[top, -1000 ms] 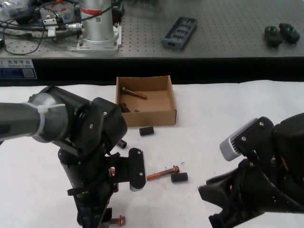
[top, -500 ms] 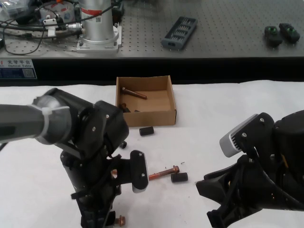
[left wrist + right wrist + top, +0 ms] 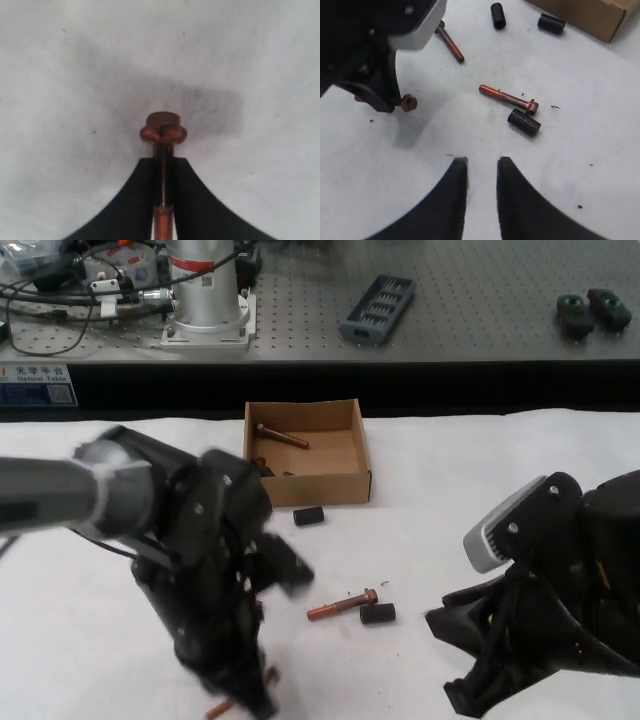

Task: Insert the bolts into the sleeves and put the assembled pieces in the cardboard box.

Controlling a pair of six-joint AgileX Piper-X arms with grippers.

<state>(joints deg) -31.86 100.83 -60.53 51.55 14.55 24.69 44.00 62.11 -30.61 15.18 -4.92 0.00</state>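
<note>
We see the left gripper [image 3: 163, 167] clamped on a bolt [image 3: 163, 131]; the right gripper [image 3: 482, 167] hangs empty, slightly parted

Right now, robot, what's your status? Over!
Left gripper shut on a bolt, gripped by its shank. Right gripper open, holding nothing. Loose bolt and sleeve lie side by side, short of the cardboard box.
</note>
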